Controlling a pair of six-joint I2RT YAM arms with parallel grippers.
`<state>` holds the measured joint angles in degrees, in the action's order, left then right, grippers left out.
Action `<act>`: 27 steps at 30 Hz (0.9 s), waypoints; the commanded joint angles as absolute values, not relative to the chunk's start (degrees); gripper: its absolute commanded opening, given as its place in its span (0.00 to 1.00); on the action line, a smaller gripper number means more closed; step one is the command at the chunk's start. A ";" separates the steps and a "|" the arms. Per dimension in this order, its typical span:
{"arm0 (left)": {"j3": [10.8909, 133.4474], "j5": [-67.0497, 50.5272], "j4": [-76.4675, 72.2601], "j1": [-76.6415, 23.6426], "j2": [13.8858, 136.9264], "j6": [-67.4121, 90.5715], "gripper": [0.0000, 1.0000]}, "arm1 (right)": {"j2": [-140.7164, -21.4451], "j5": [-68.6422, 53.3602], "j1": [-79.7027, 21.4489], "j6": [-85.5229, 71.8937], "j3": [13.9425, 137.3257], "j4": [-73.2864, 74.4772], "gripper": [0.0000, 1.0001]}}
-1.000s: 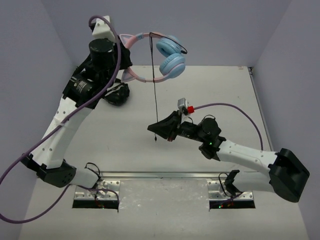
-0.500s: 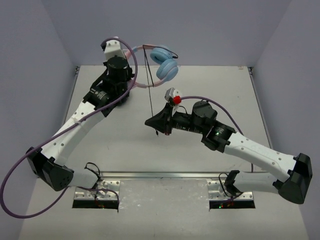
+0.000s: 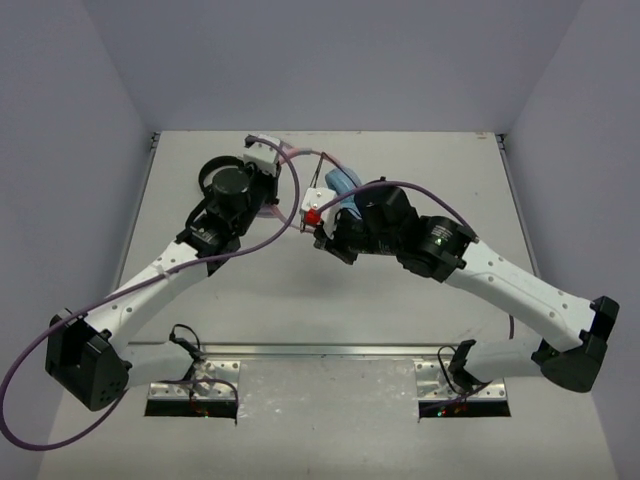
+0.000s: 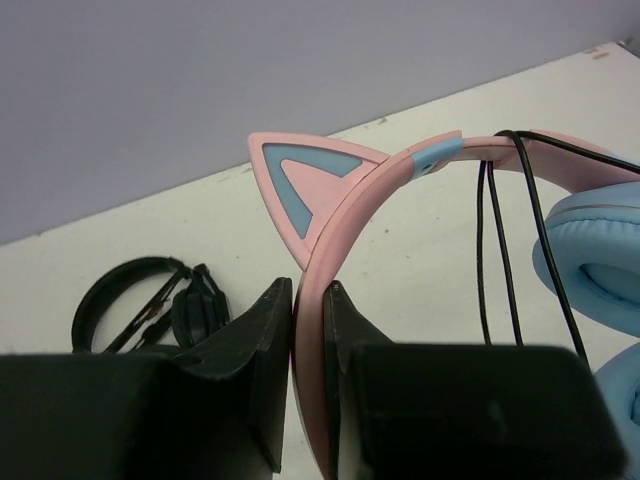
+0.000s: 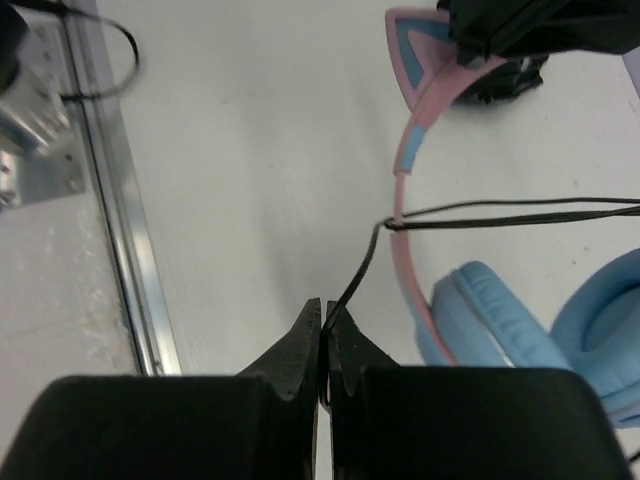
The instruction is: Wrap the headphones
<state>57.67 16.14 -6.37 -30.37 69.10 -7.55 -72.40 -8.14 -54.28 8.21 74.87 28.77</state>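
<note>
Pink cat-ear headphones [image 4: 325, 260] sit upper centre of the top view, pinned between the two wrists and mostly hidden by them. Left gripper [image 4: 305, 290] is clamped on the pink headband [image 4: 400, 165], fingers pressed flat on either side of it, just below the cat ear [image 4: 300, 180]. In the left wrist view the band arcs up and right from the grip, and the light blue ear cups [image 4: 590, 250] fill the right edge of the frame. The thin black cable [image 5: 356, 270] lies over the band right of the ear, with several strands hanging side by side there. In the right wrist view two strands run almost level from the band to the right edge, and one strand drops down-left into the right gripper [image 5: 322, 312], which is closed tight on it at the fingertips. Can't tell whether any part of the headset touches the table [image 5: 250, 150]. A second, all-black headphones [image 4: 140, 300] set lies on the table at lower left of the left wrist view, apart from the pink pair. A metal rail [image 5: 110, 200] runs down the left side of the right wrist view.
</note>
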 commanded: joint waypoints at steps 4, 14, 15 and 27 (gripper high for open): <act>53.61 -6.92 -18.21 -30.67 65.12 -15.63 0.00 | -77.16 -0.09 -54.41 23.55 80.68 39.89 0.01; 52.82 -20.91 -13.10 -30.23 67.93 -20.39 0.00 | -73.75 7.38 -52.03 26.02 77.80 35.27 0.01; 53.08 -21.70 -12.83 -30.15 68.20 -20.39 0.00 | -72.35 7.64 -51.51 25.84 77.00 34.20 0.01; 56.34 -26.81 -8.79 -29.27 73.65 -20.57 0.00 | -68.82 10.81 -43.51 23.65 71.37 23.30 0.11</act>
